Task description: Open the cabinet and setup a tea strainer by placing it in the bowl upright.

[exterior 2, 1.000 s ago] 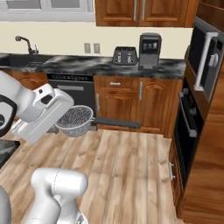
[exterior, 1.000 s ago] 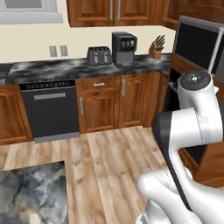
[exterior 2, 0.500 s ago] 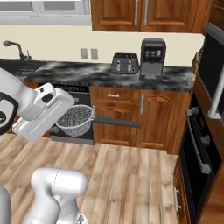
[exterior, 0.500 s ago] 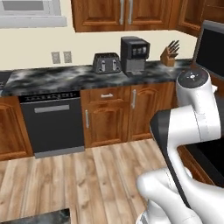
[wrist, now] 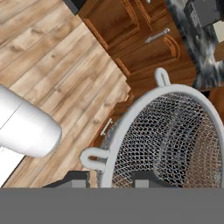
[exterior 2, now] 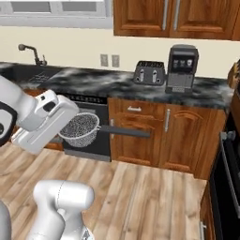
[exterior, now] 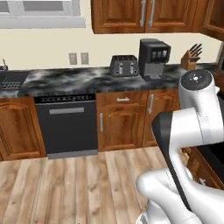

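While gripping tea strainer [exterior 2: 80,130]: arm low, horiz.

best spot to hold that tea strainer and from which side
By the metal rim, as the end effector does now: fingers pinch the rim of the tea strainer opposite its long dark handle. The rim is stiff; the mesh would give, and the handle sticks out level.

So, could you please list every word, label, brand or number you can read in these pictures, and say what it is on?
None can be read.
Coffee machine: small lit marks on its front panel, too blurred to read.
Dishwasher: its control strip carries tiny marks, too small to read.
Toaster, tea strainer: no lettering visible.
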